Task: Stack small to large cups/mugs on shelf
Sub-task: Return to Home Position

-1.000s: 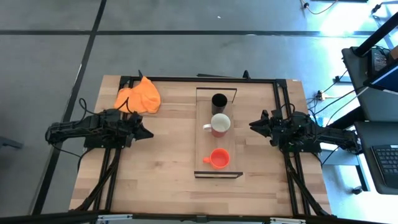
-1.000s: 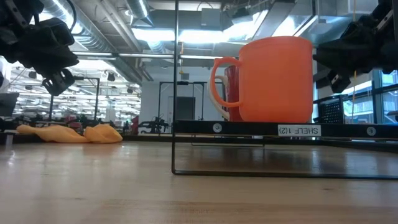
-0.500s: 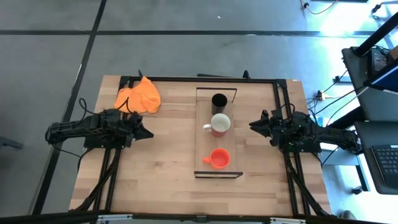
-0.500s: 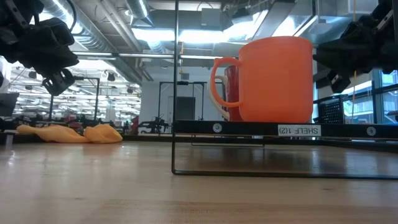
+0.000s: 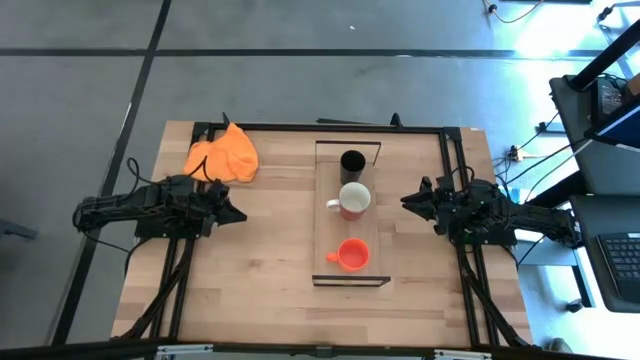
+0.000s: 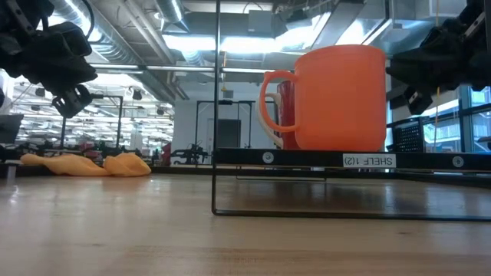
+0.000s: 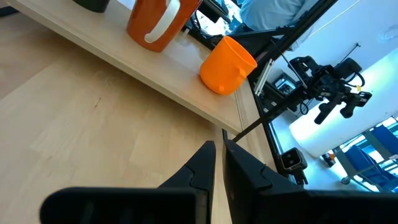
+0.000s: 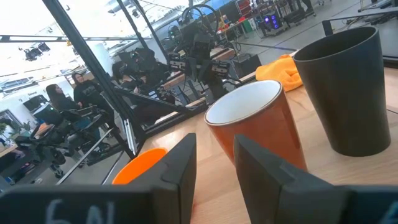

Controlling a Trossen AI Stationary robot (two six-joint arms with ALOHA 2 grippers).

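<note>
The light-wood shelf (image 5: 348, 228) lies mid-table, running from near to far. Three mugs stand upright on it in a row: black (image 5: 352, 161) at the far end, red with white inside (image 5: 354, 200) in the middle, small orange (image 5: 352, 254) at the near end. The low view shows the orange mug (image 6: 337, 96) in front of the red one (image 6: 284, 115). My left gripper (image 5: 238, 212) hovers left of the shelf, shut and empty (image 7: 219, 158). My right gripper (image 5: 407, 200) hovers right of the shelf, slightly open and empty (image 8: 214, 155), facing the red mug (image 8: 255, 134).
An orange cloth (image 5: 224, 155) lies at the table's far left corner. Black metal frames rise at the shelf's two short ends (image 6: 217, 107). Bare wooden tabletop (image 5: 270, 260) lies between each gripper and the shelf. People sit in the room beyond the table (image 8: 59, 99).
</note>
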